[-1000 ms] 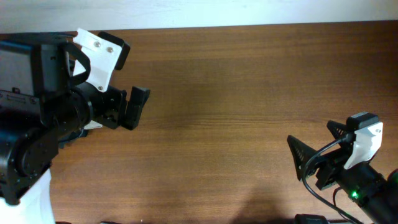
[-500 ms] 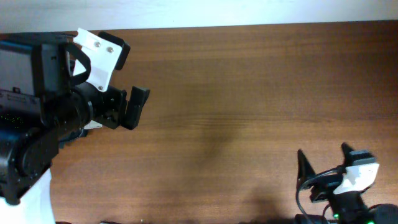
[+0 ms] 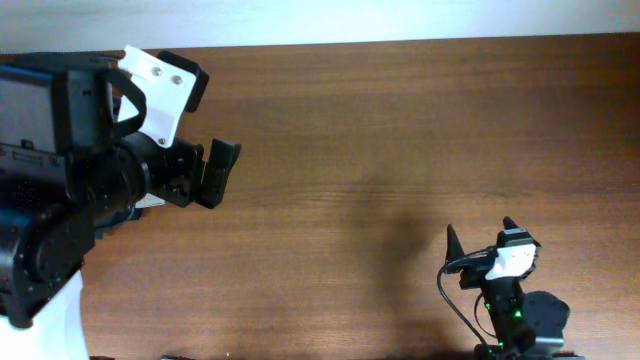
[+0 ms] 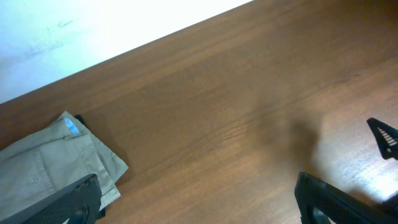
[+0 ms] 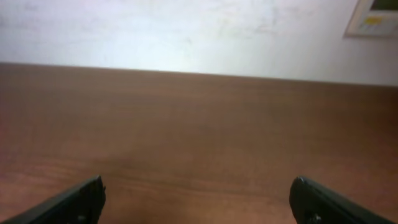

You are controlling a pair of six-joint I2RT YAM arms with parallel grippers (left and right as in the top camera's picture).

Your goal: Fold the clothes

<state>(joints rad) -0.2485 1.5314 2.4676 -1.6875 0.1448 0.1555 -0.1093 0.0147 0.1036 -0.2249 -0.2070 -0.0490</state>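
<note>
Brown wooden surface [image 3: 400, 130] is lying bare in the middle. At the left, the left pincer [image 4: 199, 205] is hanging spread, gripping nothing, high above the khaki shorts [image 4: 50, 165], which are lying folded near the far-left edge. The right pincer [image 3: 480, 235], also spread and gripping nothing, is coming down toward the surface.

The brown wooden desk [image 3: 360, 130] fills most of the frame, with a pale strip [image 3: 400, 20] along the top edge. The bulky black left arm [image 3: 90, 190], carrying a white plate [image 3: 160, 88], occupies the left side. At lower right sits the right tool [image 3: 480, 238], its two dark fingers spread apart, with a small green light [image 3: 517, 315] on the arm below it.
</note>
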